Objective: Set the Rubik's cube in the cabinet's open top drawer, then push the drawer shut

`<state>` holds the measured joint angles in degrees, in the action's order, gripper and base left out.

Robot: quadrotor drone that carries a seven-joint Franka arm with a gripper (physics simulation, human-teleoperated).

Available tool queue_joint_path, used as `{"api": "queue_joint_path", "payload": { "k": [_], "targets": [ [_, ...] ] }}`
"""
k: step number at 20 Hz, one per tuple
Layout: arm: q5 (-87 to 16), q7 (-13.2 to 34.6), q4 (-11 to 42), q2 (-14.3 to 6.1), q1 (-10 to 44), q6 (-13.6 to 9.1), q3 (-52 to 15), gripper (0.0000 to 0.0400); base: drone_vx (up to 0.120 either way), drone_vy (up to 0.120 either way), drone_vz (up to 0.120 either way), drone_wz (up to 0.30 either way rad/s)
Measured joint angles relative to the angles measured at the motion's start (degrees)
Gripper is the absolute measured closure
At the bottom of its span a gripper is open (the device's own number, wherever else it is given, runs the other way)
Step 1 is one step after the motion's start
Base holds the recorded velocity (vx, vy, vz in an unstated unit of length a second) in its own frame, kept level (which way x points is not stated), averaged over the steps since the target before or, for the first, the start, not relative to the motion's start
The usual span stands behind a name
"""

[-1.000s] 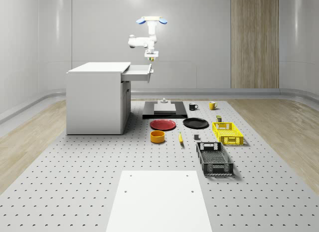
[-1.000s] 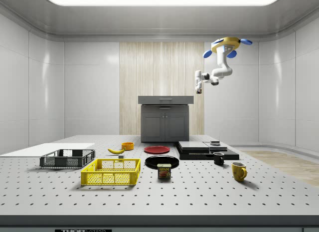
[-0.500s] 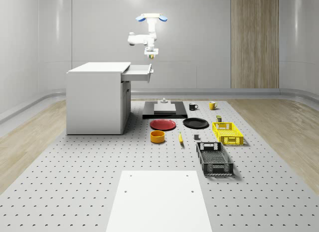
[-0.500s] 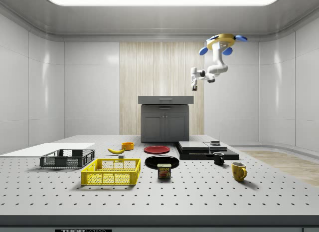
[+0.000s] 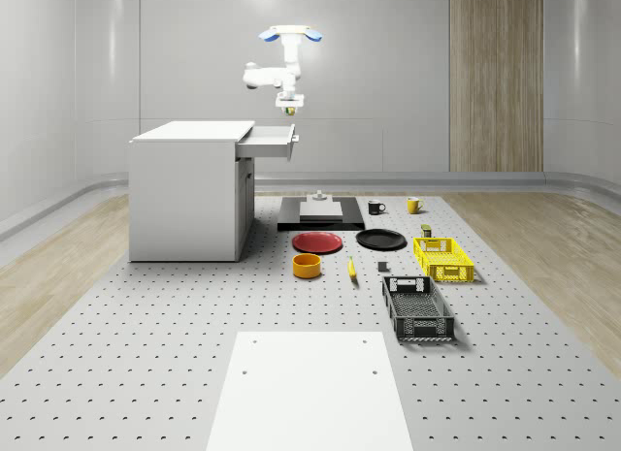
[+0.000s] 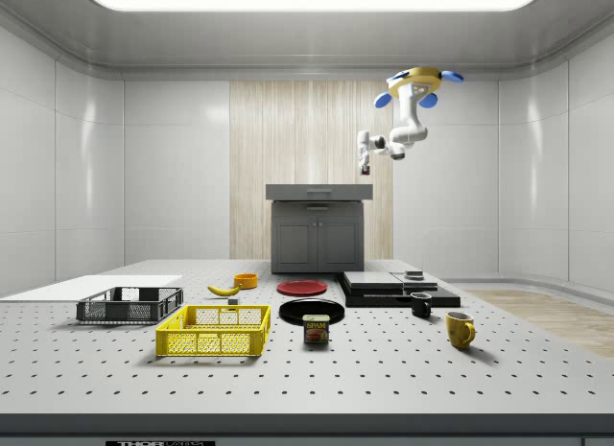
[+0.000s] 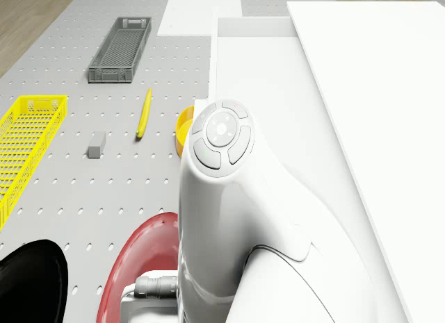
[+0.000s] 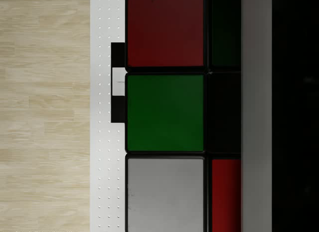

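The perforated grey worktop [image 5: 146, 354] carries one boxy white cabinet [image 5: 184, 194] with its single top drawer [image 5: 270, 141] pulled out. Hovering in free air above the drawer's outer end is the blue-rotored white drone [image 5: 291, 34]. Its end effector [image 5: 286, 106] grips the glossy square-tiled Rubik's cube [image 8: 165, 112], well clear of the drawer rim.

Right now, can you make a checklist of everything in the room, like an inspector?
Surface: grey pegboard floor, white panel in front.
Job's things: Rubik's cube held at the gripper; cabinet with top drawer open.
Clutter: red plate, black plate, orange bowl, banana, yellow basket, dark basket, two mugs.
Grippers: gripper above the drawer; drone hovering over it.
Cables: short one with a grey connector at the arm.
Surroundings: white walls, wood panel.
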<state>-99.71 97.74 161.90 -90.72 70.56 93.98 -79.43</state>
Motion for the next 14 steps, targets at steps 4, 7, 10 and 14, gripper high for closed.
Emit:
{"api": "queue_joint_path", "payload": {
  "k": [4,7,10,14],
  "targets": [
    [0.01,0.0,0.0,-0.02,0.01,0.02,0.0,0.0075,0.12,-0.12,0.0,0.0],
    [0.02,0.01,0.0,-0.04,0.01,0.04,0.0,0.0075,0.12,-0.12,0.0,0.0],
    [0.02,0.01,0.0,-0.06,0.01,0.05,0.0,0.0075,0.12,-0.107,0.0,0.0],
    [0.03,0.01,0.0,-0.08,0.01,0.07,-0.01,0.0075,0.12,-0.1,0.0,0.0]
  ]
}}
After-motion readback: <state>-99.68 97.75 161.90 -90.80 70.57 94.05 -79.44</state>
